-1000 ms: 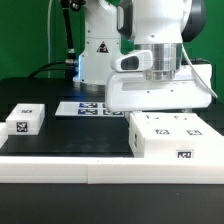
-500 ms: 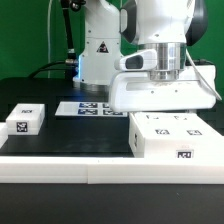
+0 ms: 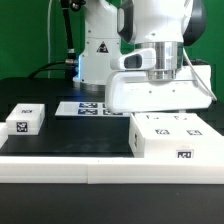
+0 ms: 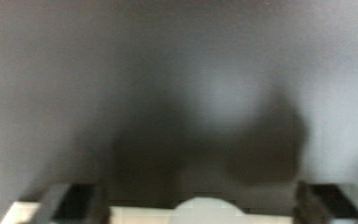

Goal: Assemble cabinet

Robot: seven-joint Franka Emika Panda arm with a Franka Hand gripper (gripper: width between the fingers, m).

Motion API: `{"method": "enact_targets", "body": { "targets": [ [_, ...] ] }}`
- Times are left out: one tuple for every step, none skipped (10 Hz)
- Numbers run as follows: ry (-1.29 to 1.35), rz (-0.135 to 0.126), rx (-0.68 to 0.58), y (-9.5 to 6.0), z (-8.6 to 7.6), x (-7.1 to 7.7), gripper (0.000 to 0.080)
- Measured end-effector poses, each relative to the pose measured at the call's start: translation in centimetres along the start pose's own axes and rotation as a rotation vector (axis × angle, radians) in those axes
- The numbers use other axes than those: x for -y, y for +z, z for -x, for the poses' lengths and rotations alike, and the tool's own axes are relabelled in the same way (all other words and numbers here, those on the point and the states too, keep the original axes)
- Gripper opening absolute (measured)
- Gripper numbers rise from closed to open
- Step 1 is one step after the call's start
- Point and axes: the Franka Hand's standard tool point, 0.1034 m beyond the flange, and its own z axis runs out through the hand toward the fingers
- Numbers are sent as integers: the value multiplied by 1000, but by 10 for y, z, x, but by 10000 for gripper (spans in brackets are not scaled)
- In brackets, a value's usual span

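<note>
The cabinet, a large white tagged box, rests on the table below my hand at the exterior view's right. My gripper reaches down behind its back edge, so its fingers are hidden in the exterior view. In the blurred wrist view the dark fingers stand wide apart with white plastic spanning the gap between them and the dark table top close ahead. The gripper is still closing on the cabinet.
A small flat white tagged block lies at the exterior view's left. The marker board lies behind it in the middle. A long white rail runs along the table's front edge. The robot's base stands at the back.
My hand has shifted only slightly, and the cabinet has not moved. The other parts have not moved.
</note>
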Motion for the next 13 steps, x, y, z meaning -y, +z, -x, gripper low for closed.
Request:
{"method": "enact_targets", "body": {
  "targets": [
    [-6, 0, -1, 0, 0, 0, 354],
    [-8, 0, -1, 0, 0, 0, 222],
    [-8, 0, -1, 0, 0, 0, 222],
    [-8, 0, -1, 0, 0, 0, 222],
    [-8, 0, -1, 0, 0, 0, 222],
    [-8, 1, -1, 0, 0, 0, 222],
    [-8, 1, -1, 0, 0, 0, 222],
    [-8, 1, -1, 0, 0, 0, 222],
    [-9, 0, 5, -1, 0, -1, 222],
    [-10, -1, 24, -7, 0, -1, 223],
    [-11, -2, 38, -16, -3, 0, 223],
    [-15, -4, 61, -24, -5, -1, 223],
    [-18, -7, 96, -31, -7, -2, 223]
  ]
}}
